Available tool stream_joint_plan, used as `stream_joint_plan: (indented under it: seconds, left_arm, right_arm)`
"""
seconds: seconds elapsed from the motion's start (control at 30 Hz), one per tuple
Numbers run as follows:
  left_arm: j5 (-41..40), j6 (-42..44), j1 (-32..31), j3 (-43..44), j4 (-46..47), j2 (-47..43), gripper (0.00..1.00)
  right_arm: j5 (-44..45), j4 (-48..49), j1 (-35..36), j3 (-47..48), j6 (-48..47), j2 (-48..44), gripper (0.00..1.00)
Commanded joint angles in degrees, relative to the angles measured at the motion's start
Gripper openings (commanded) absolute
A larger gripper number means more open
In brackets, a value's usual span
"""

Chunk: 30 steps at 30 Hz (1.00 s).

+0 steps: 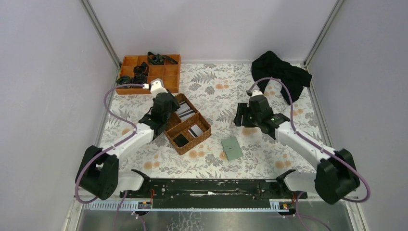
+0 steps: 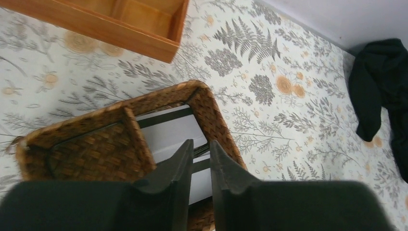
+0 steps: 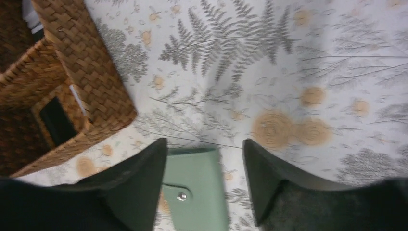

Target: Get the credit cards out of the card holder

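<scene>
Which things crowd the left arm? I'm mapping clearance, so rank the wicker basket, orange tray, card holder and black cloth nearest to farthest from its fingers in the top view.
1. wicker basket, directly beneath the left fingers.
2. orange tray, just beyond, far left.
3. card holder, to the right, toward the bases.
4. black cloth, far right corner.

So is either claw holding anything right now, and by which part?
Nothing that shows. The right gripper hangs wide open over the tablecloth beyond the card holder; the left gripper, jaws slightly apart, hovers over the wicker basket with nothing between them.
</scene>
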Motion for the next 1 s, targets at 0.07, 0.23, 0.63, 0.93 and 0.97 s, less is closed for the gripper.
stream_joint_plan:
  seconds: [0.07,0.23,0.63,0.93,0.97]
  left_arm:
    - [3.1,1.5,0.2,5.0,-0.2,5.7,0.08]
    - [-0.1,1.4,1.7,7.1,-3.9,8.4,0.00]
    - [0.4,0.2,3.6,11.5,-10.3,19.1,0.00]
    - [4.6,0.4,4.5,14.8,-7.6,25.5,0.03]
    - [5.1,0.4,4.5,15.9,-7.3,26.7,0.03]
  right_arm:
    - [-13.6,6.0,0.1,9.2,-1.0,8.4,0.36]
    - [-10.8,4.6,4.6,18.1,-3.7,16.6,0.35]
    - [-11.1,4.4,7.5,29.9,-4.3,37.1,0.55]
    - [-12.7,5.0,11.2,27.7,-3.4,38.9,0.56]
    - [-12.6,5.0,11.6,27.2,-3.3,38.6,0.56]
